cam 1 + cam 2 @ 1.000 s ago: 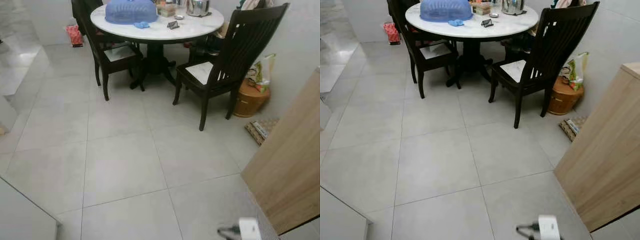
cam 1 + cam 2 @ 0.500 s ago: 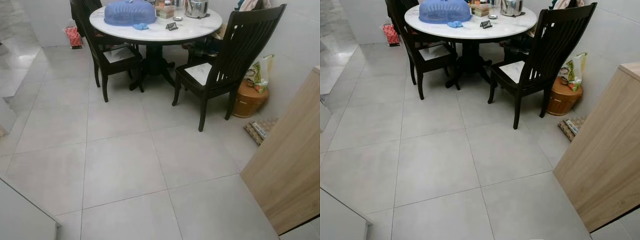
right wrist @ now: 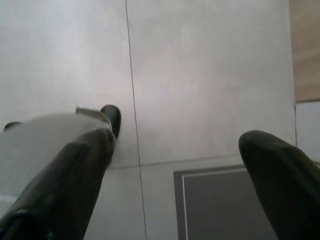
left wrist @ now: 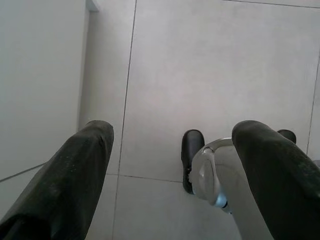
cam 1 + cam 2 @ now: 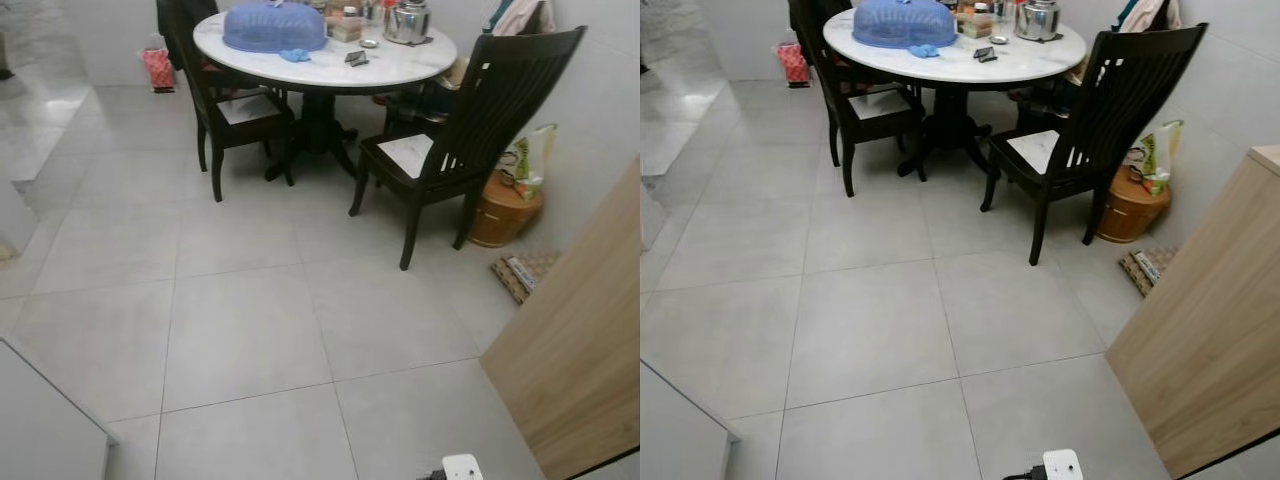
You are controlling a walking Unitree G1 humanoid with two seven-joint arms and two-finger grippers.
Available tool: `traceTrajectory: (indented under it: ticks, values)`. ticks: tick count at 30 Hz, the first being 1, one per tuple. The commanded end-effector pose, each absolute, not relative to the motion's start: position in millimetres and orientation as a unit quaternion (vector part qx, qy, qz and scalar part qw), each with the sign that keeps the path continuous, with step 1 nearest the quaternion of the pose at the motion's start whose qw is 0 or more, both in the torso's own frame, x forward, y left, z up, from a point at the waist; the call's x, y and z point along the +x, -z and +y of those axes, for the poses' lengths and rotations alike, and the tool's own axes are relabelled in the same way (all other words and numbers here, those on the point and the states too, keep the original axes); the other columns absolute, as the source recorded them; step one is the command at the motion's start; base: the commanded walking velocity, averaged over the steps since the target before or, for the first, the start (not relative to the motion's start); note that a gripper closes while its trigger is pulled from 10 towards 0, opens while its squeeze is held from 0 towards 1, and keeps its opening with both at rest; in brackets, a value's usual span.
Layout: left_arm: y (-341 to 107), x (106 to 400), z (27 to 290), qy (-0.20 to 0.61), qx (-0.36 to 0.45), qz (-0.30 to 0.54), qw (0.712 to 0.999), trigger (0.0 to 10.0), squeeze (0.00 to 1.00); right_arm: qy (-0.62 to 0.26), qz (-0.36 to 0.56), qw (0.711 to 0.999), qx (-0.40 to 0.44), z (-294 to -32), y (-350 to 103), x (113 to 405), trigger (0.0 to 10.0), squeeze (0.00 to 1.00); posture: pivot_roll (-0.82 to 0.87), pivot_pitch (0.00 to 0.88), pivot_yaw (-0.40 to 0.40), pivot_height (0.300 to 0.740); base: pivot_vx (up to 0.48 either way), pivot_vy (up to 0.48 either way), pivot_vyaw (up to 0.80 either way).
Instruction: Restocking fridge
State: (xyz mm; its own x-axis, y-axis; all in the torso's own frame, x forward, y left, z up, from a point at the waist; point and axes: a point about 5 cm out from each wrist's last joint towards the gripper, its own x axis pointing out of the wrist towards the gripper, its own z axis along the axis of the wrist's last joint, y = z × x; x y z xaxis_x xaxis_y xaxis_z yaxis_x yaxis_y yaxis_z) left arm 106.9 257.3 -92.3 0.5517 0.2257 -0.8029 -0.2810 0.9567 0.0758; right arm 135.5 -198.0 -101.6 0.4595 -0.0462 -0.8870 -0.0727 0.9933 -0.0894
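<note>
Home dining area: round marble-topped table (image 5: 330, 62), dark wooden chairs (image 5: 470, 130), blue food cover (image 5: 274, 26), tiled floor (image 5: 240, 330).

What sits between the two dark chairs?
The round white table on its dark pedestal stands between the left chair and right chair, in both eye views.
</note>
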Motion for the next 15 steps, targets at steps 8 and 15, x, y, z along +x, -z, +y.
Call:
traceTrajectory:
  ticks: [8,15]
  values:
    - [93,106,256,-0.143,-0.027,0.452,0.880,10.0,0.00,-0.016,0.523,0.851,-0.050,-192,103,134,10.0,0.00,-0.12,0.000,-0.044,0.740,0.000,0.000,0.00]
    - [93,105,256,-0.138,-0.024,0.453,0.880,10.0,0.00,-0.027,0.522,0.851,-0.042,-186,105,129,10.0,0.00,-0.12,0.000,-0.042,0.740,0.000,0.000,0.00]
